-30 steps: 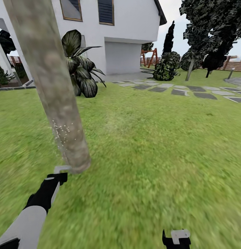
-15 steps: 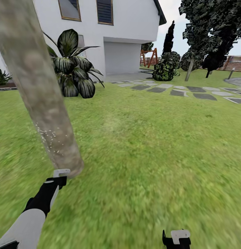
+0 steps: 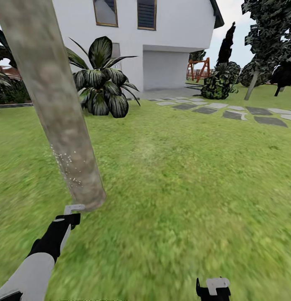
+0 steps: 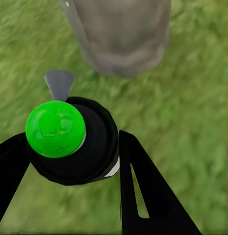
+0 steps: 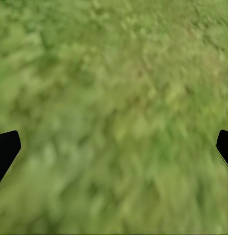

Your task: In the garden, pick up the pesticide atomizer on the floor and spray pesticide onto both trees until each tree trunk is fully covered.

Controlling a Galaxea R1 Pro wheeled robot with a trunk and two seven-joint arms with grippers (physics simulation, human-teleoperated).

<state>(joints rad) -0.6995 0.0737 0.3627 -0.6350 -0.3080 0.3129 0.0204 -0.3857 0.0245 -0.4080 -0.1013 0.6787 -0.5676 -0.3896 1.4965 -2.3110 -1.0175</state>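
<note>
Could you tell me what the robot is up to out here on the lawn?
The robot is treating a tree with pesticide. Its left gripper is shut on the pesticide atomizer, whose top shows green in the left wrist view, held close to the foot of the tree trunk. A patch of whitish pesticide specks clings to the trunk's lower part; the rest looks bare. The right gripper is open over the grass, holding nothing. The second tree stands farther off, near the stone slabs.

Green lawn [image 3: 183,175] carries the tree trunk [image 3: 57,108], palm plant [image 3: 102,83] and stone slabs [image 3: 233,113].
</note>
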